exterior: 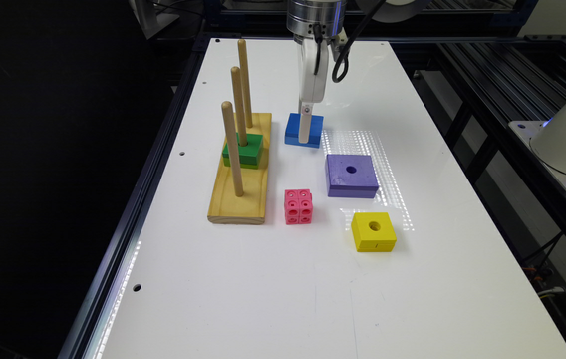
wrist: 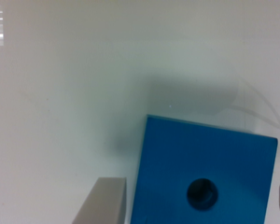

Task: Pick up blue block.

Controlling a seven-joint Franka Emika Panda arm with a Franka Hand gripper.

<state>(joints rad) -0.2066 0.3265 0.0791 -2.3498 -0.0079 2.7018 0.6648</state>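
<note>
Two fingers are seen in the wrist view, one (wrist: pixel 105 201) just beside one side edge of the blue block (wrist: pixel 203 172) and the other at the opposite edge, so the block lies between them. The fingers are spread wide, a little wider than the block, and a narrow gap is visible on at least one side; no firm clamping can be made out. The block's round centre hole is seen between the fingers.

In the exterior view the gripper (exterior: pixel 304 130) is lowered over the blue block (exterior: pixel 293 130), which rests flat on the white counter (exterior: pixel 273 279), just beside the wooden peg board (exterior: pixel 238 194) on the exterior view's right. Three upright pegs are carried by that board, and a green block (exterior: pixel 243 148) is threaded on the middle peg. A larger purple block (exterior: pixel 351 175) is placed near the blue one, toward the camera. A pink cube (exterior: pixel 298 206) and a yellow block (exterior: pixel 373 232) are set closer to the camera still, apart from each other.
</note>
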